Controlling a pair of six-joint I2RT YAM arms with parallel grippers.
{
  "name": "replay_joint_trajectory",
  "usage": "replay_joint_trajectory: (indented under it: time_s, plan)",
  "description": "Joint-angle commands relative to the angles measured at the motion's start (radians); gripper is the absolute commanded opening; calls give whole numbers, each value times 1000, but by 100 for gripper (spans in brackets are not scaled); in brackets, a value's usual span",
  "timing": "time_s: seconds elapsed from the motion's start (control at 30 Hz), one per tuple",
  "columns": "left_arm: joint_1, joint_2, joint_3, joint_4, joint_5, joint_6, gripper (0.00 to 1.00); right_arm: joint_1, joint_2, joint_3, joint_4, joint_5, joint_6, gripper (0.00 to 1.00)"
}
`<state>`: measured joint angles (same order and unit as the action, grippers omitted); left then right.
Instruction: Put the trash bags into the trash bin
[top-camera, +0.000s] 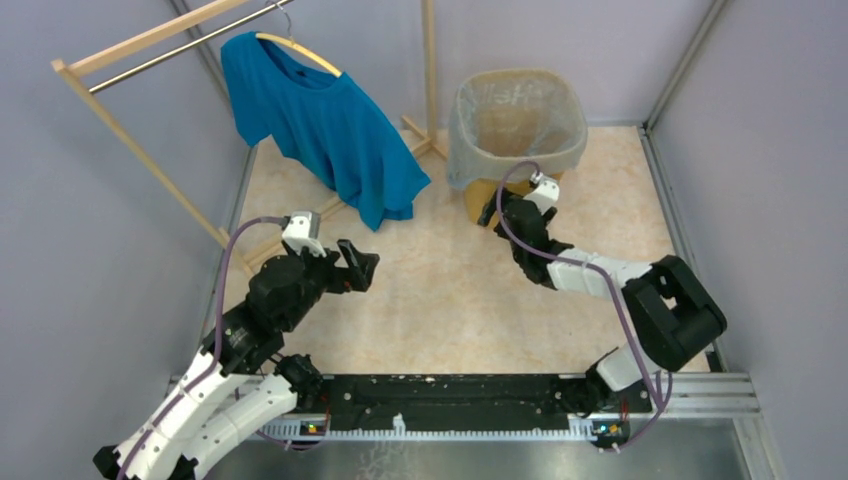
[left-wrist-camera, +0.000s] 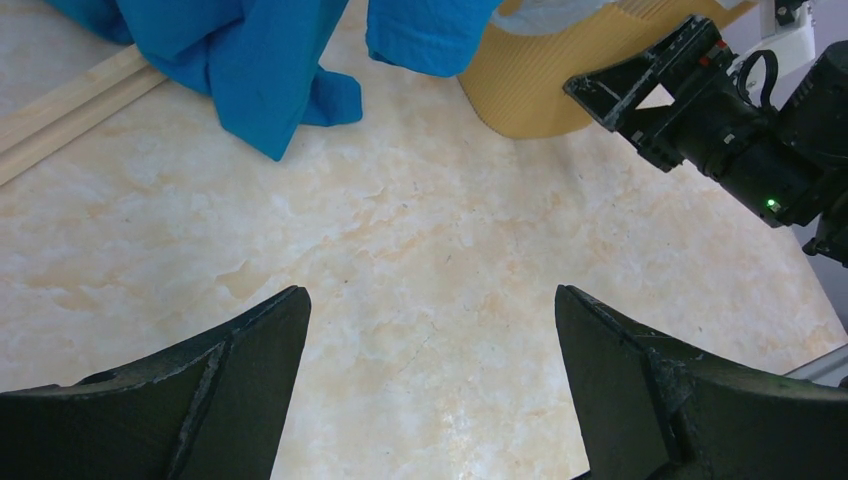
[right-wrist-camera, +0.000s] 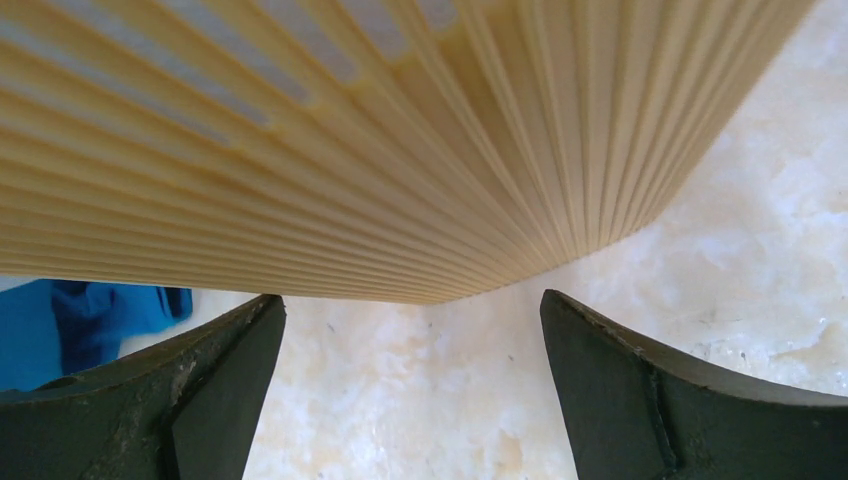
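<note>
Top external, trash bag (top-camera: 463, 158) draped over yellow bin (top-camera: 477, 202), both jaws spread, empty.

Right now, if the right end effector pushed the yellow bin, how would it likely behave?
Probably light: the trash bin looks like thin ribbed plastic, apparently holding only the filmy trash bag. A low push from the right end effector would likely slide it over the smooth table. Pushed near its wider rim, it might tip on its narrower base.
</note>
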<state>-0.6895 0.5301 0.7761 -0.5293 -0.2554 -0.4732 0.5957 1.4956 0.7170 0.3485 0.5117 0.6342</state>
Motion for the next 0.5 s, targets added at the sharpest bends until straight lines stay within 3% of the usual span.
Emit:
replay_joint_trajectory:
  time_s: [0.0, 0.17, 0.27, 0.47]
  plan:
    - [1, -22, 37, -13, -10, -7, 99, -26, 39, 40, 58, 153, 157, 99]
    - [1, -36, 42, -36, -12, -12, 99, -119, 78, 49, 122, 72, 42, 99]
    - [1, -31, 36, -33, -12, -12, 99, -165, 116, 48, 235, -58, -62, 99]
    - [1, 15, 36, 20, 13, -10, 99, -209, 259, 173, 275, -268, -204, 99]
